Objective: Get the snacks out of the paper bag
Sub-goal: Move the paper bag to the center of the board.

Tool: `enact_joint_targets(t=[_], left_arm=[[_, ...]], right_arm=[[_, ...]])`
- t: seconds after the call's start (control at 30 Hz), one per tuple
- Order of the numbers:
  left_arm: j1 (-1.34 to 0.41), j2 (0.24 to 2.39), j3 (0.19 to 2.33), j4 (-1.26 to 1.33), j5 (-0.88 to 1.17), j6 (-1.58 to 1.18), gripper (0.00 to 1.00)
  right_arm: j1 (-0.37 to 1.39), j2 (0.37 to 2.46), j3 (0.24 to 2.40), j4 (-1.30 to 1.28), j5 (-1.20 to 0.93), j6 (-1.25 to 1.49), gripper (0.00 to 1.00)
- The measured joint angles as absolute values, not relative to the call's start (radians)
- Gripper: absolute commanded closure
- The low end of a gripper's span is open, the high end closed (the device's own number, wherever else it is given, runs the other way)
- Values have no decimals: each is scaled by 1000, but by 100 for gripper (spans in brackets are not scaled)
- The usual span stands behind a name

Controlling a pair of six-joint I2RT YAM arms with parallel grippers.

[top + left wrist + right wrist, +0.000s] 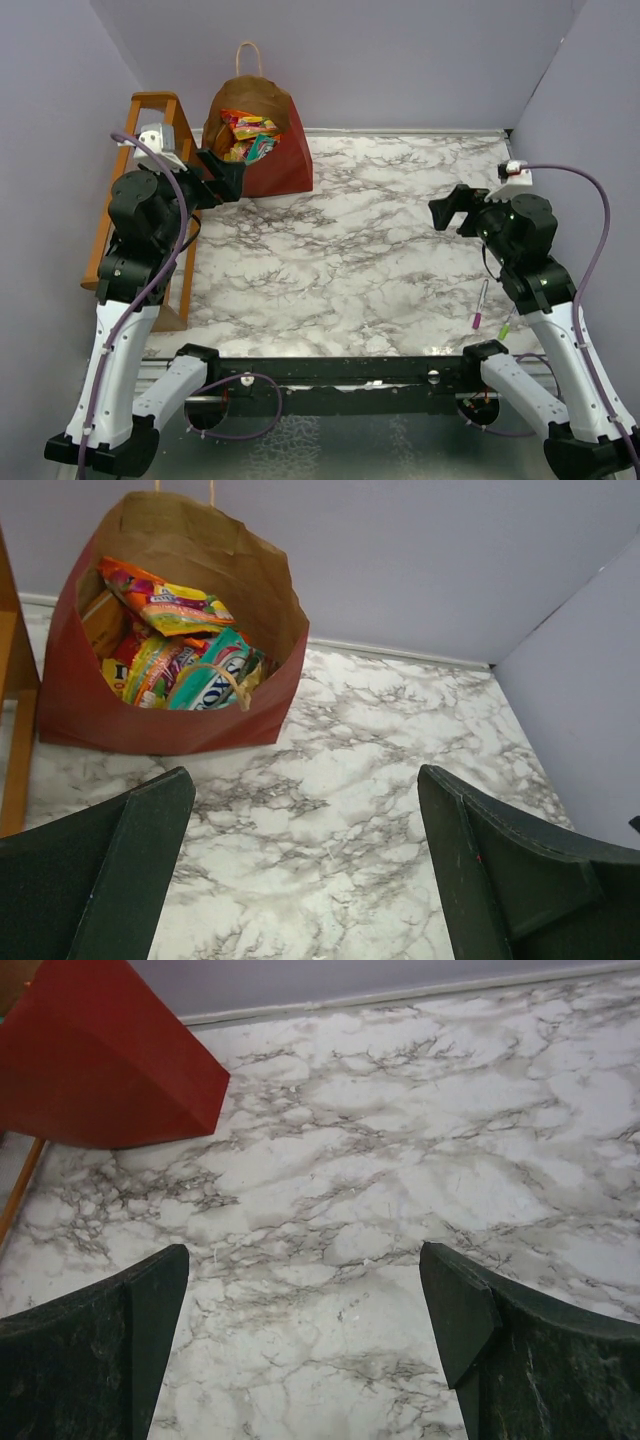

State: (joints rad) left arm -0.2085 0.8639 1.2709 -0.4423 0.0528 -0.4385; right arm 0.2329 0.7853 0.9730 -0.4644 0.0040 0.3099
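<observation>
Between lavender walls [420,60], the marble table [400,240] bears the paper bag [285,165].

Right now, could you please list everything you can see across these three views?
paper bag: one, dark red outside, brown inside, open, far left of the table.
snacks: several, exact count unclear; orange, yellow, teal, red; inside the paper bag.
wooden rack: one, orange, left of the paper bag.
pens: two, pink and green, near right of the table.
table: one, white marble, grey veins.
left gripper: one, black, open, facing the paper bag.
right gripper: one, black, open, over bare marble.
</observation>
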Motion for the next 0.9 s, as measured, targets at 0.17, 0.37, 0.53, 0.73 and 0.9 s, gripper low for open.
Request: enact_joint_targets(t=[0.17,0.37,0.53,0.73,0.9], left_arm=[[-200,884,1270,-442,75,-553,8],[-196,930,1269,-444,50,-762,10],[-196,972,1267,-452,-31,-964,11],[-234,1085,1301,-496,-186,-1145,12],[-286,1200,1322,-493,-292,-1226,16]], right_arm=[[221,762,937,-466,-7,336,1],[215,730,937,-467,14,355,1],[214,679,937,-467,51,369,1],[214,593,910,-466,112,396,1],[213,538,891,-466,166,415,1]])
